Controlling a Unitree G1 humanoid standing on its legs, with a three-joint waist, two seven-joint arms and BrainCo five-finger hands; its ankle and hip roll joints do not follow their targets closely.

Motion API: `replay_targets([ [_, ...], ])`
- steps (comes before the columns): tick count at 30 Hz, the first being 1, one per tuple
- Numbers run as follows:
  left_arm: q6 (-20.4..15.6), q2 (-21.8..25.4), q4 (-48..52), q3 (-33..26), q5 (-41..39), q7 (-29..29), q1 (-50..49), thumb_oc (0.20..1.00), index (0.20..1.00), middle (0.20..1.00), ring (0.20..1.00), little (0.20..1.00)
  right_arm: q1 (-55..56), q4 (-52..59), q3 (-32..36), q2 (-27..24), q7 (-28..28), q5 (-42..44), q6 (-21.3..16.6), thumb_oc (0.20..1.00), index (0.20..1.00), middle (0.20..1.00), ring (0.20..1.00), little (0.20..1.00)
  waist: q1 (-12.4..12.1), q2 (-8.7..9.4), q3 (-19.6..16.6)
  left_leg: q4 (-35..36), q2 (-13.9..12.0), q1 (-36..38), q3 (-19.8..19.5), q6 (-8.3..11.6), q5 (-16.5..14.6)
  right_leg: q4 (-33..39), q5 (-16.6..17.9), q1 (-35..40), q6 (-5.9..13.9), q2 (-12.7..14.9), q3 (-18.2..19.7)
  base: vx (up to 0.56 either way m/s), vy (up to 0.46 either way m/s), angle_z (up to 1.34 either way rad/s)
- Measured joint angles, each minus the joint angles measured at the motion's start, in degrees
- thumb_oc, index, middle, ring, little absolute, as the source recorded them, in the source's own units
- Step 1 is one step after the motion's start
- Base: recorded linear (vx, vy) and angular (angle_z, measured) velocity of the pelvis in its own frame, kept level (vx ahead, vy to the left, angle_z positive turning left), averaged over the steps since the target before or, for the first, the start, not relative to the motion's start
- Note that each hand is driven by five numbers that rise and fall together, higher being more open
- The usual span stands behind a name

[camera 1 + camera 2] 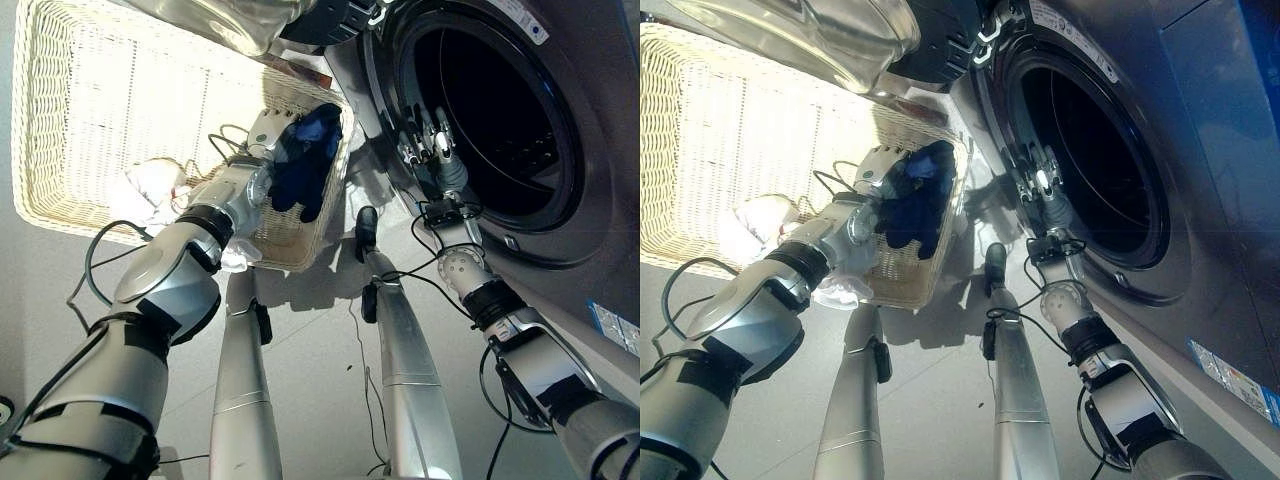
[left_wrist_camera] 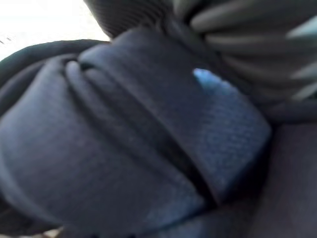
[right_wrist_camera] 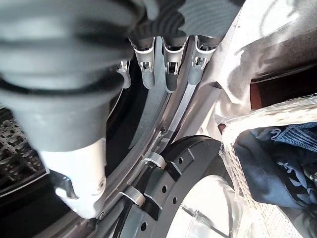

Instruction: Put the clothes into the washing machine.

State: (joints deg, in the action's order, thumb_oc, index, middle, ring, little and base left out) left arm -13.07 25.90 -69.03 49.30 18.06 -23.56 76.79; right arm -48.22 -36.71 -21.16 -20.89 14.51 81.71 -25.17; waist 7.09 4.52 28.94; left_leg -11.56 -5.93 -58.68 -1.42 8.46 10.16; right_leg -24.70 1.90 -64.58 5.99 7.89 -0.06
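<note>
Grasping one dark blue garment inside the right end of the wicker basket, left hand clenched around it. Keeping right hand, fingers straight, on the washing machine door rim. Advising a high carry clear of the rim. Counting: one blue garment, one white cloth, one basket.

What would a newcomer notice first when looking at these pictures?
Probably the dark blue garment bunched in the left hand, held inside the white wicker basket. Next comes the washing machine, its drum gaping dark, with the right hand resting straight-fingered at the edge of the opening. A white cloth lies in the basket.
</note>
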Motion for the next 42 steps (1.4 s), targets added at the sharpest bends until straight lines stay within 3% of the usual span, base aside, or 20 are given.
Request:
replay_targets([
  [2, -1.22, 0.01, 0.01, -1.22, -2.08, -0.9, -0.73, 0.2, 0.2, 0.2, 0.2, 0.2, -0.01, 0.05, 0.0, 0.02, 0.0, 0.0, 0.0, 1.0, 1.0, 1.0, 1.0, 1.0, -0.02, 0.0, 0.0, -0.03, 0.0, 0.0, -0.07, 0.0, 0.0, 0.0, 0.02, 0.08, -0.03, -0.01, -0.01, 0.0, 0.0, 0.0],
  [8, -9.42, 0.95, 3.16, -7.75, -7.9, -7.22, -8.09, 0.2, 0.2, 0.2, 0.2, 0.2, 1.92, 1.83, 0.15, 0.01, -0.34, -0.05, -0.77, 1.0, 1.0, 1.0, 1.0, 1.0, -0.18, -0.01, 0.01, -0.01, 0.0, 0.02, -0.19, 0.0, 0.0, 0.0, 0.12, 0.13, -0.19, -0.03, -0.01, 0.0, 0.0, 0.0],
  [12, -13.88, 3.6, 16.04, -12.38, -7.34, -12.74, -16.79, 0.2, 0.2, 0.2, 0.2, 0.2, 8.08, 11.53, 1.37, 0.14, -4.1, -3.67, -0.76, 1.0, 1.0, 1.0, 1.0, 1.0, -1.07, -0.11, 0.06, 0.33, 0.05, 0.03, -0.32, 0.01, 0.01, -0.08, -0.05, -0.02, 0.0, -0.02, -0.01, -0.01, -0.011, 0.0],
  [17, -17.18, 5.18, 34.7, -14.71, 1.45, -18.57, -25.87, 0.2, 0.2, 0.2, 0.2, 0.2, 16.2, 22.47, 3.34, 0.4, -8.89, -11.38, -0.17, 1.0, 1.0, 1.0, 1.0, 1.0, -3.32, -0.2, 0.12, 0.69, 0.42, 0.07, -0.56, -0.02, 0.06, -1.33, -0.93, -0.56, 0.1, 0.43, -0.04, -0.01, -0.042, 0.05],
  [20, -18.91, 6.0, 43.16, -17.29, 6.0, -18.73, -28.86, 0.2, 0.2, 0.2, 0.2, 0.2, 17.07, 24.35, 3.94, 0.35, -9.75, -13.58, 1.46, 1.0, 1.0, 1.0, 1.0, 1.0, -4.2, -0.23, 0.14, 1.0, 0.71, 0.06, -0.95, 0.06, 0.1, -2.98, -1.95, -1.27, -0.06, 0.71, -0.16, -0.01, -0.046, 0.08],
  [30, -22.55, 6.53, 55.3, -17.29, 10.47, -13.98, -28.67, 0.2, 0.2, 0.2, 0.2, 0.2, 16.98, 28.72, 5.39, -0.18, -7.5, -13.59, 7.01, 1.0, 1.0, 1.0, 1.0, 1.0, -4.96, -0.38, 0.23, 0.98, 1.31, 0.05, -1.65, 0.14, 0.15, -4.45, -3.03, -1.5, -0.04, 1.39, -0.63, -0.01, -0.013, 0.04],
  [42, -22.55, 6.22, 56.75, -16.73, 10.49, -10.06, -26.93, 0.2, 0.2, 0.2, 0.2, 0.2, 16.36, 32.3, 3.15, -0.81, -1.4, -12.77, 15.71, 1.0, 1.0, 1.0, 1.0, 1.0, -4.92, -0.38, 0.23, 0.32, 1.34, 0.06, -1.71, 0.14, 0.15, -5.06, -3.07, -1.49, -0.07, 1.4, -0.58, 0.0, 0.0, 0.0],
])
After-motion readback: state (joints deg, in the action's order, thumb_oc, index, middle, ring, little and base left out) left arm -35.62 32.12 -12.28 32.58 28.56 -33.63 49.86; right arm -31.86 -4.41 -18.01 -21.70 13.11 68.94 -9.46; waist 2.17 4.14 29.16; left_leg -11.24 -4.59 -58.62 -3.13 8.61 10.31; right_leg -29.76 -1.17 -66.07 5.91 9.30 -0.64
